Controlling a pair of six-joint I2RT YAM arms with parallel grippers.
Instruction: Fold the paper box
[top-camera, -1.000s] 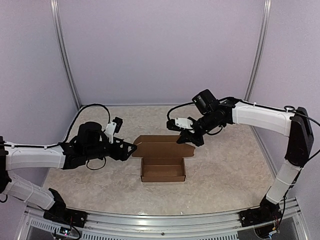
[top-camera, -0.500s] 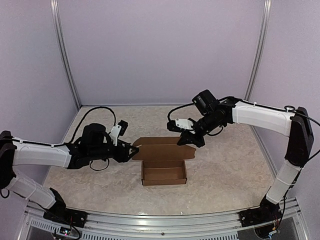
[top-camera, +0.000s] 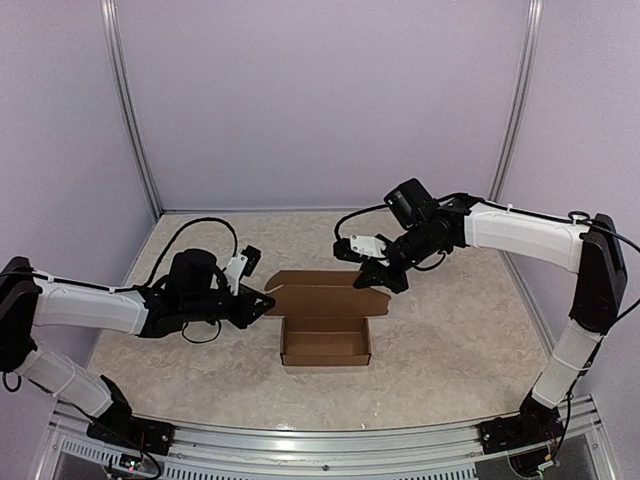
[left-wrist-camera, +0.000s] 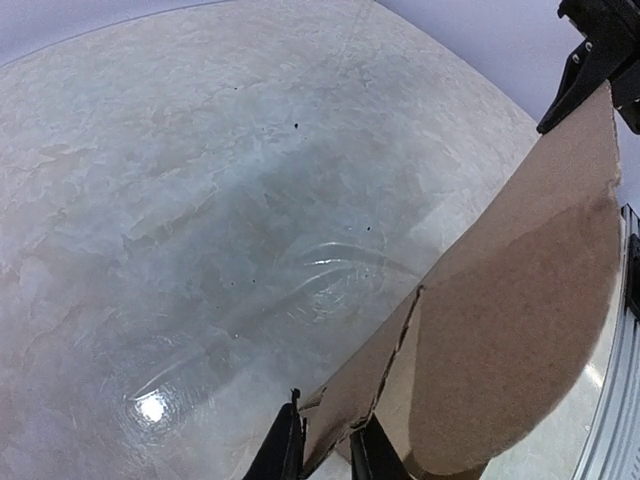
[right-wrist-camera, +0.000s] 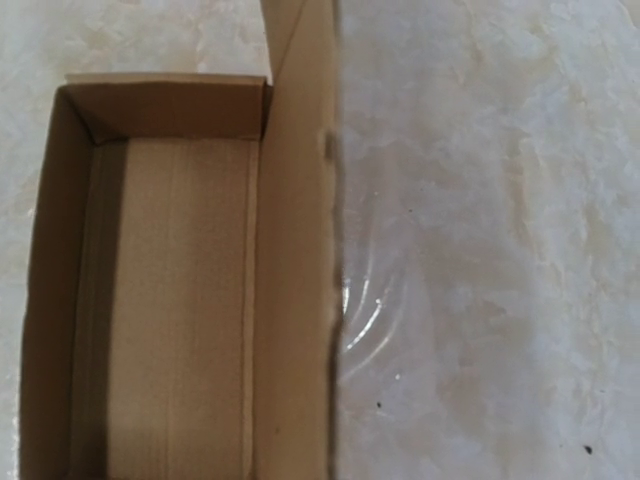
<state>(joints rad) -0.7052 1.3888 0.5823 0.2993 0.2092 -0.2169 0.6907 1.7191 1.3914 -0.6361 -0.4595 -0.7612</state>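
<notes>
The paper box (top-camera: 325, 343) is a brown cardboard tray in the middle of the table, its lid (top-camera: 325, 295) raised behind it. My left gripper (top-camera: 266, 299) is at the lid's left end. In the left wrist view its fingers (left-wrist-camera: 285, 452) stand close together with the torn-edged side flap (left-wrist-camera: 345, 420) between them. My right gripper (top-camera: 384, 283) is shut on the lid's right end. Its fingers are hidden in the right wrist view, which looks down into the open tray (right-wrist-camera: 170, 300) and along the lid's edge (right-wrist-camera: 300, 300).
The table top (top-camera: 450, 330) is pale marbled vinyl, with lilac walls at the back and sides. A metal rail (top-camera: 330, 445) with both arm bases runs along the near edge. The right arm's black wrist (left-wrist-camera: 600, 50) shows at the far end of the lid.
My left arm is still at the lid's left flap and its jaws are closing around it. The right arm has kept its place on the lid.
</notes>
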